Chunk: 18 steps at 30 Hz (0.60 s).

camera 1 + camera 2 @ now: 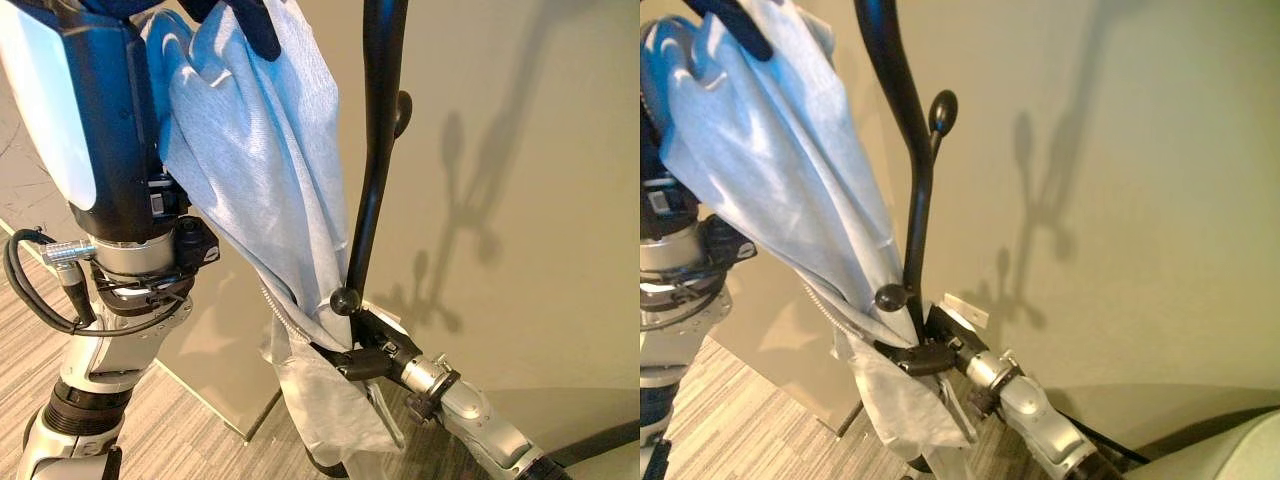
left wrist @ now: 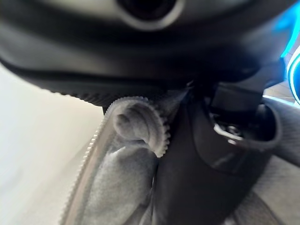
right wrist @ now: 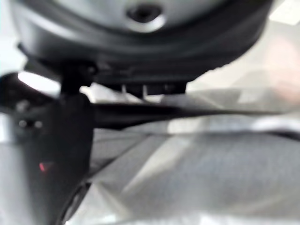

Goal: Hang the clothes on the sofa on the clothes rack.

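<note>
A light grey zip-up garment [image 1: 255, 170] hangs stretched from the upper left down to the black clothes rack [image 1: 378, 150]. My left hand [image 1: 252, 25] grips its upper part, fingers curled over the cloth; the left wrist view shows bunched fabric and the zipper [image 2: 136, 122] against the hand. Lower down, the cloth passes just under a ball-ended peg [image 1: 345, 298] of the rack. There my right hand [image 1: 368, 355] pinches the garment beside the pole, and the hem [image 1: 325, 405] dangles below it. A second peg [image 1: 403, 108] juts out higher on the pole, bare.
A beige wall [image 1: 520, 200] stands close behind the rack. Striped grey carpet [image 1: 190, 430] covers the floor at lower left. A pale rounded edge [image 1: 1240, 450] lies at lower right.
</note>
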Motion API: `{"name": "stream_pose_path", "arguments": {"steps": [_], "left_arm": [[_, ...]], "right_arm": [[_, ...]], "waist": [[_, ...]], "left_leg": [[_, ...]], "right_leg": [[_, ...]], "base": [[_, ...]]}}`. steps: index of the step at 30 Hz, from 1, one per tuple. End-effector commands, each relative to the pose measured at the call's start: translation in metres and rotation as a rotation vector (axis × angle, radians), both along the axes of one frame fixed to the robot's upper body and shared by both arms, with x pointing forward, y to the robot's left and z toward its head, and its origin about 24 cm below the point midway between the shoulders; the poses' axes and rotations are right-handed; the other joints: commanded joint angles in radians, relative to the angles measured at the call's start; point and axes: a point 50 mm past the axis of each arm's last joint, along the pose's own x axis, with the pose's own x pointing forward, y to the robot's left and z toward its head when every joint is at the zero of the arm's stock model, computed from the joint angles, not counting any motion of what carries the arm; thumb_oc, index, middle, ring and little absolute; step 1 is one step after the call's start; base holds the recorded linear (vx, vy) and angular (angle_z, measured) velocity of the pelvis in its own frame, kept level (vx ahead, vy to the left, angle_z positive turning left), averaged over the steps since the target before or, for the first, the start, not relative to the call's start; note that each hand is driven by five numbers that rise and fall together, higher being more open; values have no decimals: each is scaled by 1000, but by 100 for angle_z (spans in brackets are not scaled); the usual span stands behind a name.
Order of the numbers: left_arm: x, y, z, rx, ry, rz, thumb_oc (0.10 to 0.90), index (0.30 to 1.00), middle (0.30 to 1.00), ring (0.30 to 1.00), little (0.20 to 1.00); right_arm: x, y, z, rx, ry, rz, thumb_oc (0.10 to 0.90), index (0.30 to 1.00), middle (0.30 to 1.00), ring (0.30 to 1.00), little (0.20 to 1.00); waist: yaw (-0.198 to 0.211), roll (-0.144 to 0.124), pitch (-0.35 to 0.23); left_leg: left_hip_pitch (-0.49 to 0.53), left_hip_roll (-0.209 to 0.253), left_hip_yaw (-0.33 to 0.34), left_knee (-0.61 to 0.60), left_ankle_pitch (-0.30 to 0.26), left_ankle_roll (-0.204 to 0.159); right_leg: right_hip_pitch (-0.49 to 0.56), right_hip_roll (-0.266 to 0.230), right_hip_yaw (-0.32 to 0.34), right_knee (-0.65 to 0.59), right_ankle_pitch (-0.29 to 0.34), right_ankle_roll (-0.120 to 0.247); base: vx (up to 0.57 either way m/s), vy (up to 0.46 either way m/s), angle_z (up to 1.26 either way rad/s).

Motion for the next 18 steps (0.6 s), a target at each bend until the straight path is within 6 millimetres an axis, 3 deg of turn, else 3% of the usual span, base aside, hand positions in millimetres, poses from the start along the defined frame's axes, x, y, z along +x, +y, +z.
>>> {"name": "stream_pose_path", "arguments": {"steps": [1,5,7,8,9,12,14,15,16,18], "left_arm": [[3,19,8,-77,-21,75,400,300,300,300,300],[4,21,12,-93,-42,87,400,300,300,300,300],[5,17,19,-102,-68,61,400,300,300,300,300],[6,16,20,-101,-75,47,400,300,300,300,300],[7,16,20,-105,-71,39,400,300,300,300,300],[9,18,17,-123,-54,31,400,300,300,300,300],[10,18,13,-136,-33,23,400,300,300,300,300],[10,18,13,-137,-33,23,400,300,300,300,300],[12,18,6,-153,-3,26,400,300,300,300,300],[16,13,6,-158,15,4,400,300,300,300,300]], "right_arm": [[7,9,49,157,-232,1,800,900,900,900,900],[11,5,53,134,-265,-14,800,900,900,900,900],[16,1,61,123,-303,-26,800,900,900,900,900],[20,-2,67,120,-328,-31,800,900,900,900,900],[21,-4,69,120,-336,-36,800,900,900,900,900],[22,-11,69,107,-338,-69,800,900,900,900,900],[21,-16,68,81,-344,-93,800,900,900,900,900],[21,-16,68,81,-344,-93,800,900,900,900,900],[18,-25,75,84,-372,-131,800,900,900,900,900],[17,-31,82,87,-406,-164,800,900,900,900,900]], "waist": [[4,-61,-102],[10,-83,-54],[5,-110,-16],[-3,-112,-10],[-11,-106,-15],[-49,-84,-47],[-82,-50,-79],[-82,-49,-79],[-121,-26,-95],[-129,-27,-93]], "left_leg": [[37,19,87,11,-105,-6],[-1,15,80,48,-93,-9],[-40,10,84,182,-181,-20],[-27,36,69,285,-215,-33],[-1,65,72,314,-217,-36],[135,150,77,295,-196,-44],[236,195,50,217,-159,-56],[238,197,50,213,-158,-56],[250,192,78,112,-200,-58],[268,135,114,11,-267,-43]], "right_leg": [[-41,-25,26,5,-15,67],[-60,-31,38,5,4,68],[-98,-62,34,12,19,68],[-128,-64,34,15,29,69],[-142,-61,32,16,35,68],[-198,-49,35,22,54,73],[-251,-25,42,38,69,76],[-250,-23,42,38,68,76],[-288,-24,47,46,92,86],[-320,-52,55,45,149,116]], "base": [[0,0,0],[-145,-23,4],[-347,30,23],[-279,97,54],[-222,126,39],[-146,144,8],[-148,130,-6],[-233,216,3],[-263,225,1],[-369,293,24]]}}
